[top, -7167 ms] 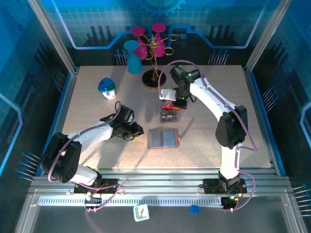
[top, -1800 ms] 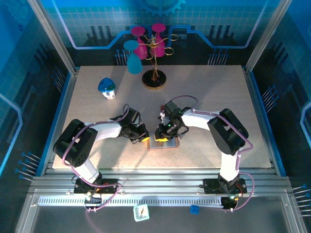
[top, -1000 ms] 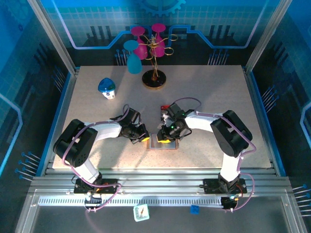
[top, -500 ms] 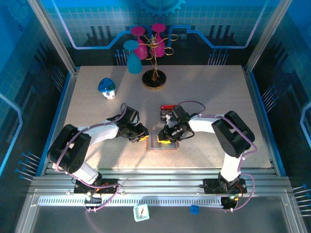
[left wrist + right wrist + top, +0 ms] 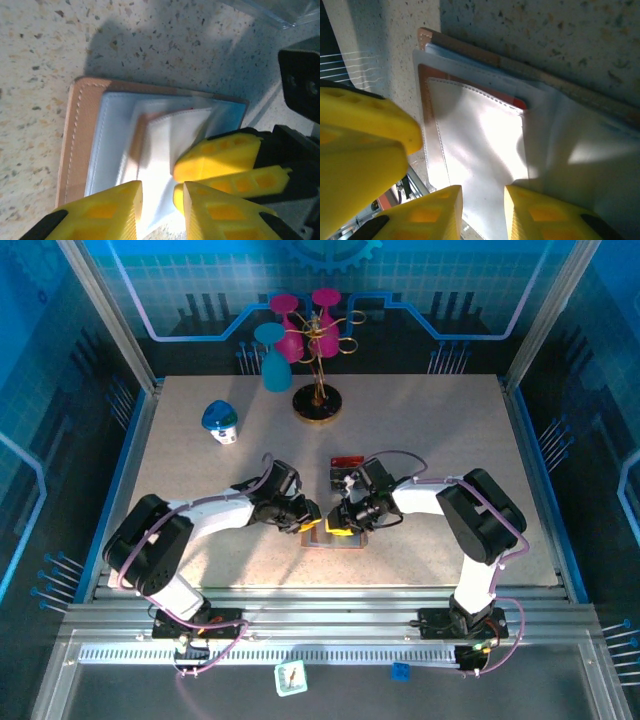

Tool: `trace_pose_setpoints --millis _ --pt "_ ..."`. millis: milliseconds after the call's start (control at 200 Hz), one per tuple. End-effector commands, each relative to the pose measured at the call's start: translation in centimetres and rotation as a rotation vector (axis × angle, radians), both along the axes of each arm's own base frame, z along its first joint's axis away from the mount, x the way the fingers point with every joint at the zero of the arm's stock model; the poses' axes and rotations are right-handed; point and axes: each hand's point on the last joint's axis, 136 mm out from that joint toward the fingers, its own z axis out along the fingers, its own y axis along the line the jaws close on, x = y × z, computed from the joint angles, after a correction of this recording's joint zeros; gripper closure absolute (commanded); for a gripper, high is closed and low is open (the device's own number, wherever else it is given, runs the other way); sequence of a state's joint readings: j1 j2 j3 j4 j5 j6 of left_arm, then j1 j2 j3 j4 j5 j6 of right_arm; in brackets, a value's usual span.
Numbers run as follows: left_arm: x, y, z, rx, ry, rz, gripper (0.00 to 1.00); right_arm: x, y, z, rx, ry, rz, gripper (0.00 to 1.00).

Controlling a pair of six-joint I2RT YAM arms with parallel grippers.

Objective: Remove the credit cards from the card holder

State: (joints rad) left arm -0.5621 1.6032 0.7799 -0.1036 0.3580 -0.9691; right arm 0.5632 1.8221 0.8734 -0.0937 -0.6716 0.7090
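Top external view: the card holder (image 5: pixel 352 538) lies open on the table (image 5: pixel 200 460) towards the near edge. The left claw (image 5: pixel 309 521) and right claw (image 5: pixel 337 524) crowd onto it from either side, and a clear box (image 5: pixel 347 478) sits just behind.

Left wrist view: the left claw (image 5: pixel 162 200) hovers over the pale pocket panel, its jaws slightly parted with nothing clamped. The right claw's fingers (image 5: pixel 215 155) rest on that panel's edge.

Right wrist view: the right claw (image 5: pixel 482 207) shows a narrow gap with the panel's lower edge running into it. I cannot tell whether it is pinching the panel. A red card (image 5: pixel 519 103) peeks from the pocket.

With the claws this close, they could knock together. A pinch could also take the pocket flap rather than the card, and with nothing pinning the holder down, a pull would likely drag it along.
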Motion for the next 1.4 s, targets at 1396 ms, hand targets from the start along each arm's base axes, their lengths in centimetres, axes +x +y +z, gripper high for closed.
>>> trace_pose_setpoints --millis 1396 --pt "0.2 -1.7 0.1 -0.078 0.018 -0.011 0.71 1.2 -1.9 4.4 0.051 -0.064 -0.058 0.68"
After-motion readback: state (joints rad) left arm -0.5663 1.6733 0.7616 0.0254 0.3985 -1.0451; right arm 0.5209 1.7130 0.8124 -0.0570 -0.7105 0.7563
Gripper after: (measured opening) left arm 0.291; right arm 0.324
